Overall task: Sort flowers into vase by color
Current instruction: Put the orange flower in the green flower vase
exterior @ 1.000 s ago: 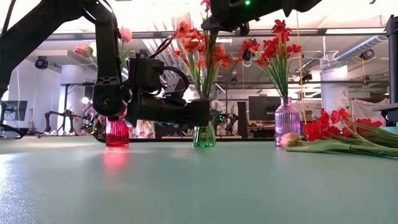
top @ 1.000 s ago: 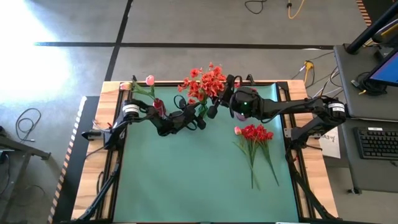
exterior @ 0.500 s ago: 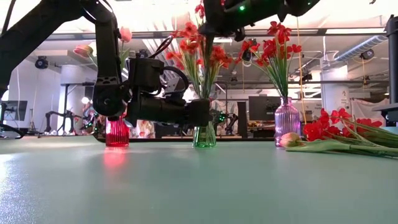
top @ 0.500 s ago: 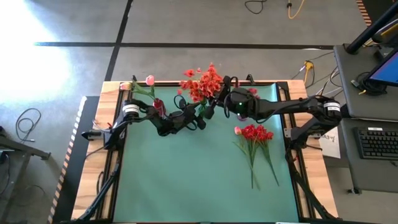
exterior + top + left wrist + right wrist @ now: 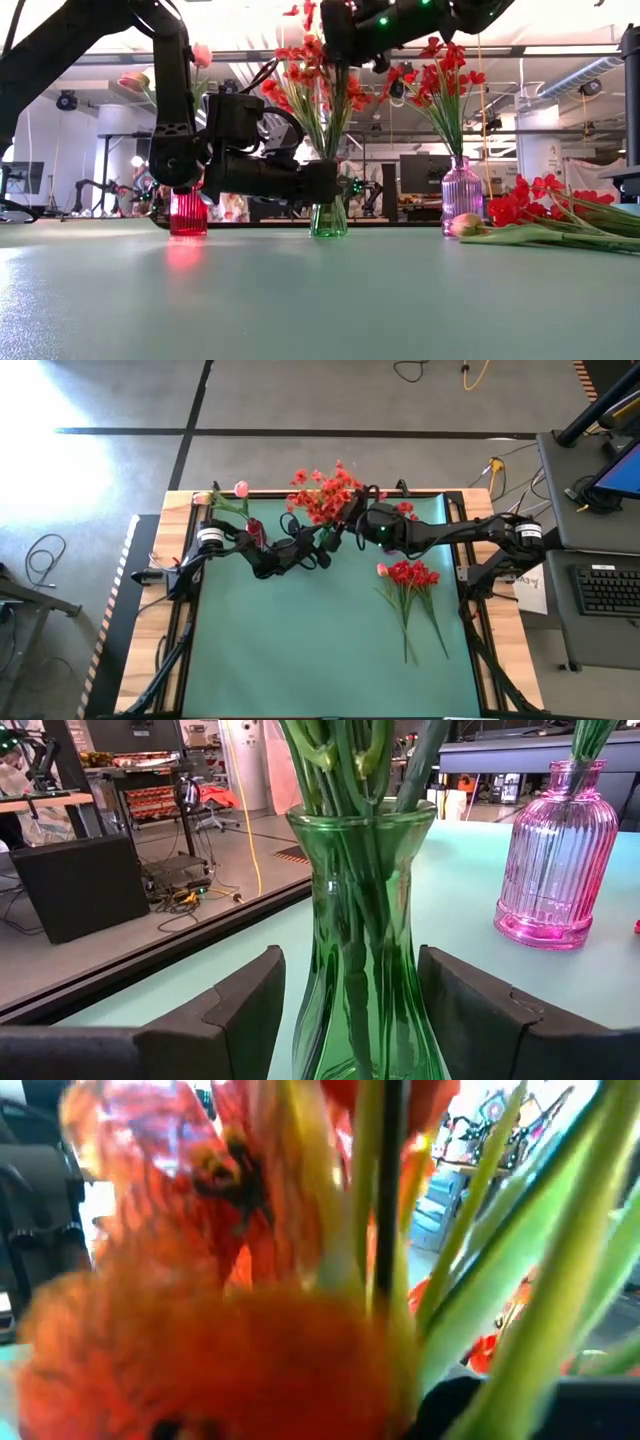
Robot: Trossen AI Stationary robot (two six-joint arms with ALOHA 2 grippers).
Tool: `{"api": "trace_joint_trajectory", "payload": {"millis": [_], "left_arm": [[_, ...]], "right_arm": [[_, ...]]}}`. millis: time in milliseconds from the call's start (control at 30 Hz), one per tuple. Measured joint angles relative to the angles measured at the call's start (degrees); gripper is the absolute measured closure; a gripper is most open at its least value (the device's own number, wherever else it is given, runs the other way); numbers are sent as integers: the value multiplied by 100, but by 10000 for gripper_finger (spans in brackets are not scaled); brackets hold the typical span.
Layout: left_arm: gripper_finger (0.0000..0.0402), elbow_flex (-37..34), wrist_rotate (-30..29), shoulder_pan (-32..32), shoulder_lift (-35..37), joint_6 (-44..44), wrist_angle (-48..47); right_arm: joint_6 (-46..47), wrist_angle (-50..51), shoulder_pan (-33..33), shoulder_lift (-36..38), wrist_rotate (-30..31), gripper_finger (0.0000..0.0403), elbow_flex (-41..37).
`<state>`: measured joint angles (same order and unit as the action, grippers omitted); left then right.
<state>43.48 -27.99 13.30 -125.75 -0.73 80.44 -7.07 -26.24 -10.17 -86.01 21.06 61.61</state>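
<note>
Lying loose near the surface's right side: a red bunch (image 5: 410,575) with one pink bud (image 5: 382,570), not yet sorted. Farther back, left end effector (image 5: 345,1010) spread wide around the green vase (image 5: 329,215), steadying it under orange flowers (image 5: 305,70). Right end effector (image 5: 352,520) above, among those blooms; grip impossible to tell. Purple vase (image 5: 462,195) and red vase (image 5: 188,212) already filled. Crowded along the back edge, open room in front.

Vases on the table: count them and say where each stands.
3, in a row along the far edge: red vase behind the left arm, green vase between the left gripper's fingers, pink vase right of it.
</note>
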Motion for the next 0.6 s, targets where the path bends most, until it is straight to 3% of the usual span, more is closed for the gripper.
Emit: {"api": "trace_joint_trajectory", "payload": {"millis": [600], "left_arm": [[192, 0, 0, 0, 2, 0, -1]], "right_arm": [[201, -519, 0, -198, 1, 390, -3]]}}
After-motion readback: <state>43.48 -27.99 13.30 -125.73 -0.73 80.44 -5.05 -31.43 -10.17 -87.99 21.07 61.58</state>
